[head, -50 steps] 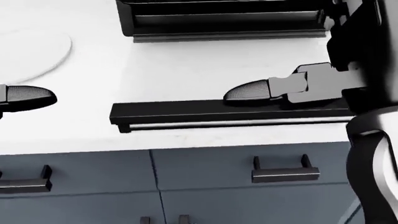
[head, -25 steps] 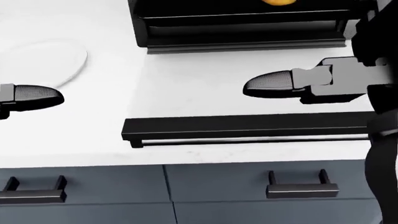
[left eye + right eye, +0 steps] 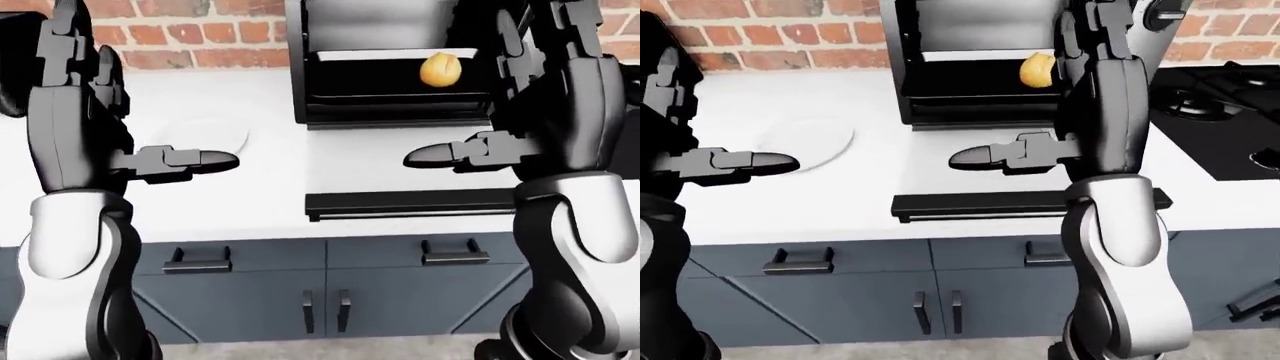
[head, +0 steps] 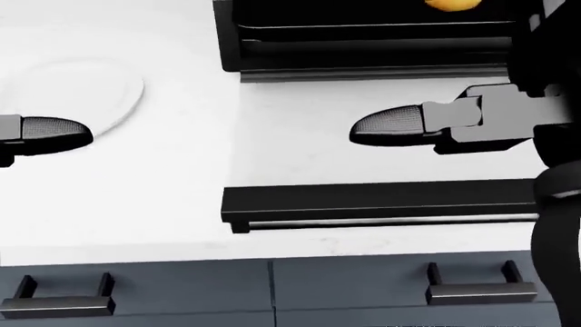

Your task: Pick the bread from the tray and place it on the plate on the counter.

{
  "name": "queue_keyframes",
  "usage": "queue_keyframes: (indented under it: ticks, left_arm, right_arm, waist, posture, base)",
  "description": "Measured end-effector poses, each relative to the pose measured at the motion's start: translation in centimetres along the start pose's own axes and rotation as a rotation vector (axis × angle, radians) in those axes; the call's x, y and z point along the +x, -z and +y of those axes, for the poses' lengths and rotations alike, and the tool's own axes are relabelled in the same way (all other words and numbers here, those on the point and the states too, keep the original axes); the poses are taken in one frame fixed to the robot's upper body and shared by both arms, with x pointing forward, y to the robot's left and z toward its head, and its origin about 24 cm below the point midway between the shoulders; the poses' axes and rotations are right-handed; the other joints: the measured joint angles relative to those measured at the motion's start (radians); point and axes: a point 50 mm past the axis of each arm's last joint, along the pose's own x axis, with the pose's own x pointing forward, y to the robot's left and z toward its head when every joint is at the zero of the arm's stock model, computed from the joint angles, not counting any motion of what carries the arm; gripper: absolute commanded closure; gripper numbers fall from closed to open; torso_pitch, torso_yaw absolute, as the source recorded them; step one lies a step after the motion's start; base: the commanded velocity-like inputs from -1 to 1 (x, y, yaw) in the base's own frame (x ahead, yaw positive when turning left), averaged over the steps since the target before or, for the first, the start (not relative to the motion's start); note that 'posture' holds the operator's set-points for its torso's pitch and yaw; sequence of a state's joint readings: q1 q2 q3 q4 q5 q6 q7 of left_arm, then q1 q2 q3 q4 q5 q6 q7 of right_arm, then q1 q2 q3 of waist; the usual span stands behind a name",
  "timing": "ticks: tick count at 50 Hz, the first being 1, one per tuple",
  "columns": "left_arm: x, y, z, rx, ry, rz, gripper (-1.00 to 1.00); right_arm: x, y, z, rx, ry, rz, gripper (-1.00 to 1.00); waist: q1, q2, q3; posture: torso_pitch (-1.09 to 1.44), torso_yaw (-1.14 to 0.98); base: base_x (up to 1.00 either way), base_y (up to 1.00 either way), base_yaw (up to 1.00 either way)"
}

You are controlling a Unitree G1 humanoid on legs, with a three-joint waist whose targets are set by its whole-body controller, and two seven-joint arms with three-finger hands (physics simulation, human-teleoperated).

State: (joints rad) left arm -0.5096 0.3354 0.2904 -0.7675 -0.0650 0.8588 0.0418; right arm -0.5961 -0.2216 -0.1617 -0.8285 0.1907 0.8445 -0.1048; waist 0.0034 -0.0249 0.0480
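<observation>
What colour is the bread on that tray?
Golden yellow-orange; the bread shows best in the left-eye view, on the black tray.

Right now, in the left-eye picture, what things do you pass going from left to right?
Left hand → plate → bread → right hand.

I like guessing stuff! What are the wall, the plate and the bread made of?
The wall looks like rough red brick: small blocks with pale mortar lines. The plate seems smooth white ceramic, though plastic could look the same; it nearly blends into the white counter. The bread looks like a soft baked roll, golden and rounded.
</observation>
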Motion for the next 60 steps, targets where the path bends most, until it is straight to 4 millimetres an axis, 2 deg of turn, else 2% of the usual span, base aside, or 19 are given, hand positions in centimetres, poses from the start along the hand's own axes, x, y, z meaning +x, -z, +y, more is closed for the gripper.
queue_keyframes:
  ticks: [1, 6, 10, 13, 16, 19, 23, 25, 29, 33, 36, 38, 40, 44, 48, 51, 53, 57, 60]
  left_arm:
    - [0.0, 0.1, -0.2, -0.003, 0.008, 0.003, -1.0]
    - [0.0, 0.2, -0.6, -0.007, 0.035, 0.011, -1.0]
    - [-0.1, -0.3, -0.2, 0.0, 0.015, -0.015, -1.0]
    - [-0.1, -0.5, -0.2, 0.002, 0.012, -0.022, -1.0]
    - [-0.1, 0.2, 0.2, 0.008, -0.009, 0.012, -1.0]
    - [-0.1, 0.4, 0.3, 0.01, -0.015, 0.025, -1.0]
    - [-0.1, -0.4, 0.1, 0.009, -0.002, -0.023, -1.0]
    - [-0.1, -0.5, 0.2, 0.009, -0.005, -0.03, -1.0]
    - [-0.1, 0.5, -0.2, 0.001, 0.011, 0.024, -1.0]
    - [0.0, 0.6, -0.5, -0.005, 0.034, 0.036, -1.0]
    - [-0.2, -0.3, -0.2, -0.002, 0.021, -0.017, -1.0]
    - [-0.2, -0.6, -0.2, 0.001, 0.015, -0.037, -1.0]
    - [-0.1, -0.6, -0.1, 0.006, 0.009, -0.037, -1.0]
    - [0.1, 0.2, 0.2, 0.013, -0.009, 0.022, -1.0]
    - [0.3, -0.8, -0.1, 0.014, 0.003, -0.017, -1.0]
    - [0.3, -1.1, -0.2, 0.012, 0.005, -0.039, -1.0]
    - [0.2, -0.5, -0.3, 0.007, 0.009, -0.013, -1.0]
    - [0.3, 0.1, -0.4, 0.002, 0.021, 0.021, -1.0]
    - [0.2, -0.1, -0.3, 0.002, 0.017, 0.006, -1.0]
  right_arm:
    - [0.0, 0.1, -0.2, -0.004, 0.011, 0.005, -1.0]
    - [-0.1, 0.3, -0.5, -0.014, 0.032, 0.02, -1.0]
    - [-0.2, -0.4, -0.4, -0.012, 0.019, -0.017, -1.0]
    - [-0.2, -0.6, -0.4, -0.016, 0.02, -0.018, -1.0]
    - [-0.3, -0.1, 0.0, -0.009, -0.006, 0.014, -1.0]
    - [-0.2, 0.0, 0.1, -0.008, -0.014, 0.023, -1.0]
    - [-0.3, -0.7, -0.2, -0.007, 0.013, -0.025, -1.0]
    - [-0.3, -1.0, -0.2, -0.012, 0.014, -0.038, -1.0]
    - [-0.4, -0.2, -0.3, -0.019, 0.013, 0.004, -1.0]
    - [-0.2, 0.3, -0.6, -0.023, 0.032, 0.035, -1.0]
    - [-0.3, -0.6, -0.7, -0.024, 0.036, -0.015, -1.0]
    - [-0.5, -0.8, -0.7, -0.026, 0.036, -0.032, -1.0]
    - [-0.5, -0.7, -0.6, -0.019, 0.03, -0.032, -1.0]
    - [-0.7, 0.0, -0.2, -0.006, -0.004, 0.015, -1.0]
    - [-0.4, -0.6, -0.7, -0.007, 0.023, -0.014, -1.0]
    - [-0.3, -1.1, -0.9, -0.012, 0.034, -0.041, -1.0]
    - [-0.4, -1.0, -1.0, -0.019, 0.038, -0.034, -1.0]
    - [0.3, -0.5, -1.4, -0.054, 0.055, 0.019, -1.0]
    - [1.4, -0.4, -2.1, -0.095, 0.092, 0.065, -1.0]
  waist:
    - [-0.005, 0.013, 0.002]
    - [-0.005, 0.003, -0.007]
    - [-0.007, 0.042, 0.002]
    - [-0.011, 0.091, -0.008]
    - [0.006, 0.076, 0.001]
    - [0.003, 0.067, -0.007]
    - [0.01, 0.026, 0.013]
    - [0.022, -0.011, 0.01]
    - [0.008, 0.012, 0.014]
    - [-0.004, -0.004, -0.019]
    - [-0.005, 0.028, -0.019]
    - [-0.011, 0.064, -0.007]
    - [-0.011, 0.104, -0.01]
    - [-0.004, 0.072, 0.005]
    - [-0.002, 0.03, 0.008]
    - [0.013, -0.016, 0.004]
    - [0.011, -0.004, 0.014]
    - [0.005, 0.018, 0.01]
    - [0.001, 0.023, 0.006]
  posture:
    - [0.0, 0.0]
    - [0.0, 0.0]
    - [0.0, 0.0]
    - [0.0, 0.0]
    - [0.0, 0.0]
    - [0.0, 0.0]
    - [0.0, 0.0]
    - [0.0, 0.0]
    - [0.0, 0.0]
    - [0.0, 0.0]
    - [0.0, 0.0]
    - [0.0, 0.0]
    - [0.0, 0.0]
    - [0.0, 0.0]
    - [0.0, 0.0]
    - [0.0, 0.0]
    - [0.0, 0.0]
    - [0.0, 0.0]
    - [0.0, 0.0]
  base:
    - [0.08, 0.0, 0.0]
    - [0.08, 0.0, 0.0]
    - [0.07, 0.01, 0.0]
    - [0.04, 0.07, 0.0]
    - [0.0, 0.1, 0.0]
    - [0.0, 0.1, 0.0]
    - [0.0, 0.0, 0.0]
    - [0.0, 0.0, 0.0]
    - [0.0, 0.11, 0.0]
    - [0.0, 0.2, 0.0]
    - [0.01, 0.15, 0.0]
    - [0.05, 0.12, 0.0]
    - [0.06, 0.12, 0.0]
    - [0.06, 0.2, 0.0]
    - [0.01, 0.02, 0.0]
    - [0.0, 0.0, 0.0]
    - [0.0, 0.0, 0.0]
    - [0.0, 0.0, 0.0]
    - [0.0, 0.0, 0.0]
